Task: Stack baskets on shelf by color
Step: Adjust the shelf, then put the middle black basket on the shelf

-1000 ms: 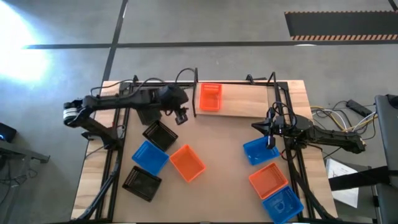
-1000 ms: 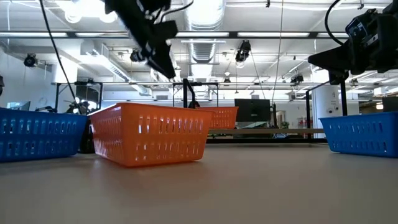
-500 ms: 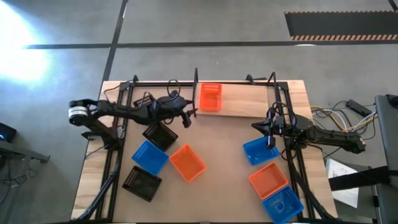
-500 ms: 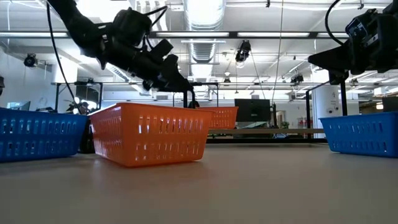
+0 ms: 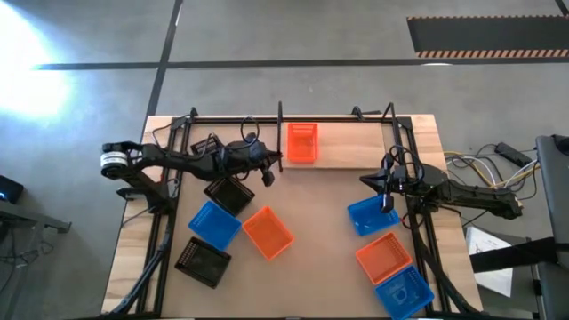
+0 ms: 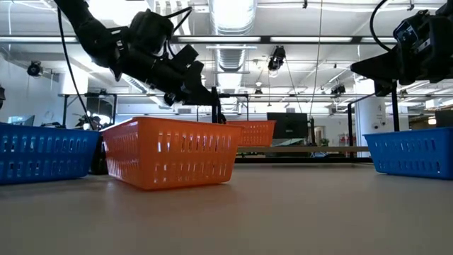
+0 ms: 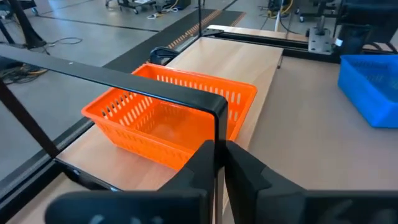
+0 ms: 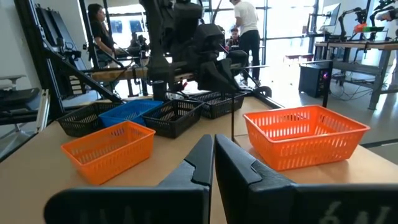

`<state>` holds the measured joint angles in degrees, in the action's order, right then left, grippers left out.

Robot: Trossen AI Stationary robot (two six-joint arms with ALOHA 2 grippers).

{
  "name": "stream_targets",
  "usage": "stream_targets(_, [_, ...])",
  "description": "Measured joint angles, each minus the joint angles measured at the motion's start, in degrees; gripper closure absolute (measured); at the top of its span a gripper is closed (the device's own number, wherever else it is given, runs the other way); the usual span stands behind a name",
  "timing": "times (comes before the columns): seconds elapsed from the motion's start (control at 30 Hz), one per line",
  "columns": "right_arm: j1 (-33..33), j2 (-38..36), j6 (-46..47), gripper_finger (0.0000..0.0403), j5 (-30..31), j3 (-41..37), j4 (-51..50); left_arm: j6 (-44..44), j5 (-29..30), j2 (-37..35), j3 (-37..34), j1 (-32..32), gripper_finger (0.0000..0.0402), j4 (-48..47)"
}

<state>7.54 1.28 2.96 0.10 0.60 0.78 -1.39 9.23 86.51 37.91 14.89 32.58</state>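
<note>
Left gripper (image 7: 219,163) clamped on shelf's black end frame (image 7: 214,115); right gripper (image 8: 213,155) closed, empty. No legible writing on orange basket (image 7: 168,115).

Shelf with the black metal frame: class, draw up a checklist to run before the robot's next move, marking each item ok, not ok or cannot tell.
1. Orange perforated plastic basket sits flat on the light wooden shelf board: ok.
2. Left gripper free to take a basket: not ok, shut at the shelf's thin black upright.
3. Left gripper really clamps that upright: cannot tell.
4. Right gripper shut and empty: ok.
5. All baskets on the shelf: not ok; the blue perforated plastic basket and others lie on the table.
</note>
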Motion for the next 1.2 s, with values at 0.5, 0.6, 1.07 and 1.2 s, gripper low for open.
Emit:
stream_targets(0.5, [-0.01,0.0,0.0,0.0394,0.0,0.0,0.01,-1.65,12.15,0.4,-0.9,-5.52,0.0399,0.58])
stream_targets(0.6, [0.01,0.0,0.0,0.0394,-0.01,-0.01,0.01,-1.65,14.49,0.4,-0.96,-6.24,0.0399,0.46])
stream_targets(1.07, [-0.01,0.0,0.0,0.0394,0.0,0.0,0.0,1.26,15.83,0.06,-1.01,-3.8,0.034,-1.17])
stream_targets(1.2, [0.0,0.0,0.0,0.0394,0.0,-0.01,0.01,1.75,15.79,-0.15,-0.74,-3.36,0.0305,-0.6])
